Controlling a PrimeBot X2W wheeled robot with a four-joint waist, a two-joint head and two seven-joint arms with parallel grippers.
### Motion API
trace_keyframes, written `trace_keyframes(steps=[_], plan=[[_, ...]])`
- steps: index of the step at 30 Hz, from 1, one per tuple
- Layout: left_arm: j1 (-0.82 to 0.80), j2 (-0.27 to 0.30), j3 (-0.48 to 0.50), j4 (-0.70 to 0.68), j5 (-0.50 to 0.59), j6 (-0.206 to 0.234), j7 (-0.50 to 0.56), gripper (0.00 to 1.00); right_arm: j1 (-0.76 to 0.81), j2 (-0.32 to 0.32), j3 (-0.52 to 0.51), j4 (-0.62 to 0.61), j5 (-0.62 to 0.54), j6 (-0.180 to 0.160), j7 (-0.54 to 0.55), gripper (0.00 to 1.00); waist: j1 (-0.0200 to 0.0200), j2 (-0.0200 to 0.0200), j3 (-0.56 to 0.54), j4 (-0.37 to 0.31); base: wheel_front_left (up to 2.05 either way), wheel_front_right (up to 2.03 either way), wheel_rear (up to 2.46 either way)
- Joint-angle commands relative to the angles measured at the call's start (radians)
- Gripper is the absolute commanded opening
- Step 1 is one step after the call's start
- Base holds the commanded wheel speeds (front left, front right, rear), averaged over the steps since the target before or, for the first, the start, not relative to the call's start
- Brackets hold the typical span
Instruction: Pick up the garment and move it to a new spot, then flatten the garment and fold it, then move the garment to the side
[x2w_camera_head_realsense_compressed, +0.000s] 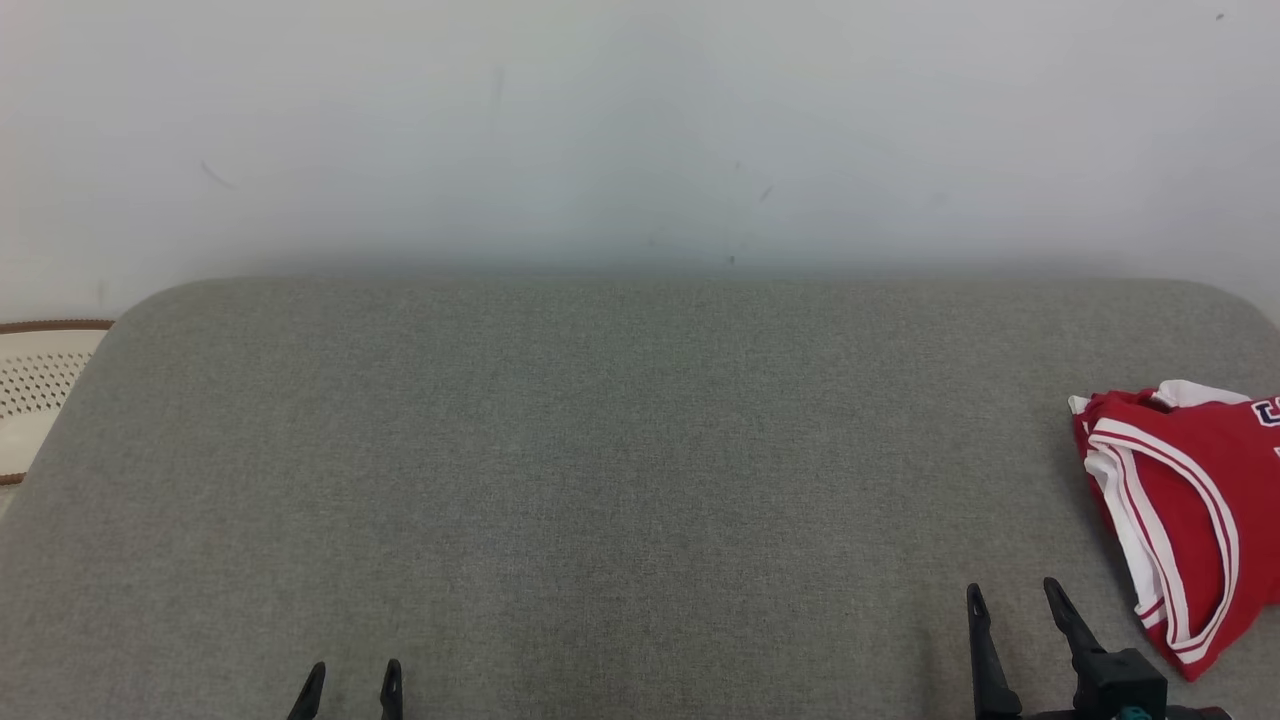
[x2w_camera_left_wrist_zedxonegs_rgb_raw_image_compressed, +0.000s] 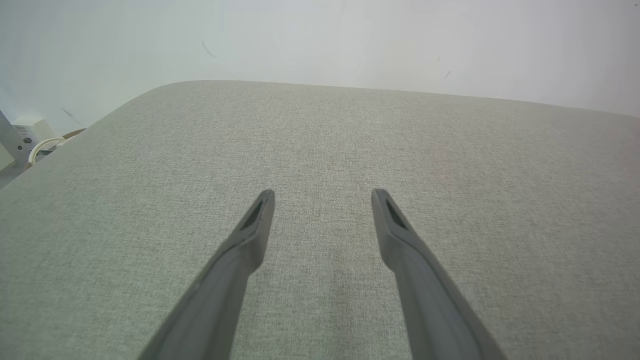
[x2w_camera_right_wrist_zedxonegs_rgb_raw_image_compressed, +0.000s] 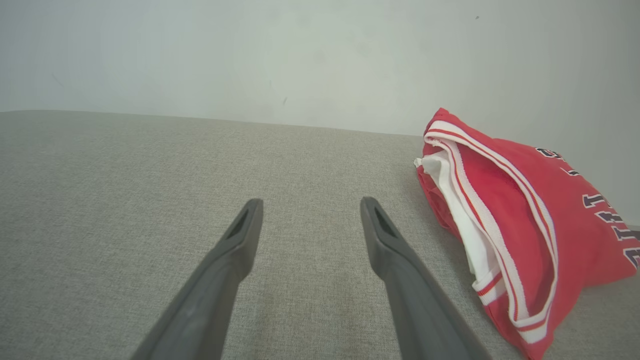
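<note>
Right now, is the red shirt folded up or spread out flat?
Folded up, loosely. The red shirt lies as a compact bundle on the grey cushion, its striped edges doubled over each other.

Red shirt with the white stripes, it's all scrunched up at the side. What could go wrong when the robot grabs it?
1. The red jersey with white-striped trim lies bunched in layers, so the open right gripper might pinch just one layer and drag the rest.
2. It sits near the right end of the grey fabric surface; a clumsy tug could slide it off.
</note>
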Motion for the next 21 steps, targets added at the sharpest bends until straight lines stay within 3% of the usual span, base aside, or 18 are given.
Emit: trace_keyframes(steps=[1, 21], plan=[[-0.032, 0.002, 0.003, -0.015, -0.003, -0.002, 0.000, 1.00, -0.028, 0.000, 0.001, -0.016, 0.010, 0.000, -0.001, 1.00, 0.0000, 0.0000, 0.002, 0.000, 0.00, 0.00, 0.00], [-0.051, 0.002, 0.004, -0.017, -0.019, -0.013, 0.000, 1.00, -0.051, 0.001, 0.010, -0.013, 0.019, -0.001, -0.001, 1.00, 0.0000, 0.0000, 0.019, -0.002, 0.00, 0.00, 0.00]])
